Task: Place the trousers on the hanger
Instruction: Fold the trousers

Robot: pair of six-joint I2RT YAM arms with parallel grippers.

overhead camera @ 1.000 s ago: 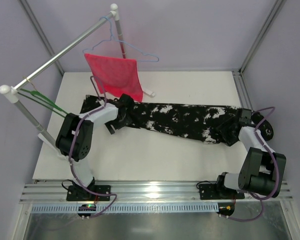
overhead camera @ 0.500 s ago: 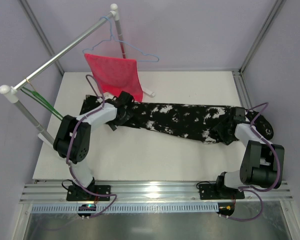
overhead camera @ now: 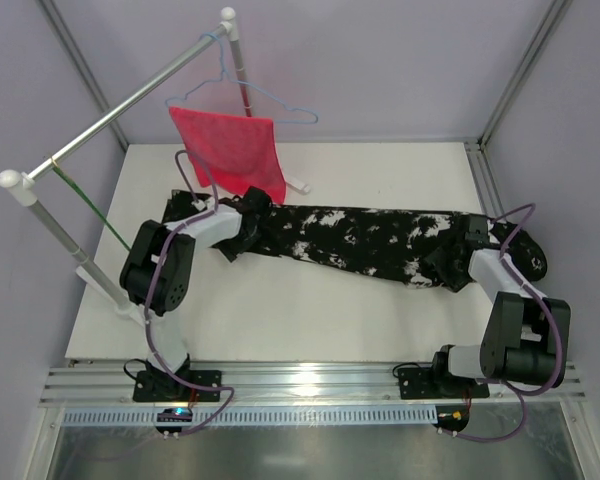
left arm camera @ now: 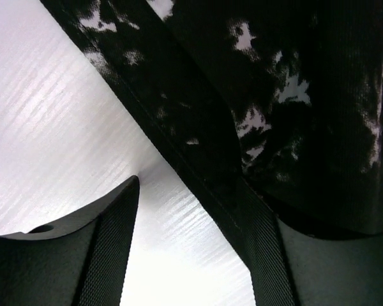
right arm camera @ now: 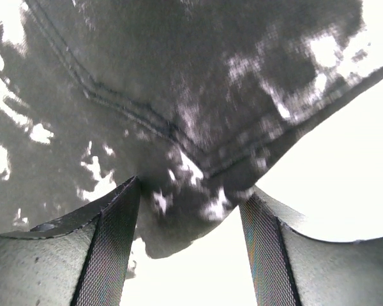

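The black trousers (overhead camera: 360, 240) with white splotches lie flat across the table from left to right. My left gripper (overhead camera: 242, 226) is low over their left end. In the left wrist view it (left arm camera: 188, 191) is open, with bare table between its fingers and the trousers' edge (left arm camera: 198, 134) lying under the right finger. My right gripper (overhead camera: 452, 266) is at their right end. In the right wrist view it (right arm camera: 191, 191) is open, with a corner of the fabric (right arm camera: 179, 217) hanging between its fingers. The thin green hanger (overhead camera: 92, 207) hangs from the rail at the far left, clear of both grippers.
A slanted metal rail (overhead camera: 130, 105) on white posts spans the back left. A pale blue wire hanger (overhead camera: 270, 100) on it carries a red mesh cloth (overhead camera: 230, 150) that hangs just behind my left gripper. The table's right edge (overhead camera: 485, 190) has a metal frame.
My left arm's elbow has swung and its gripper has edged toward the far side at the trousers' left end. My right gripper has shifted slightly left. The trousers lie as before.
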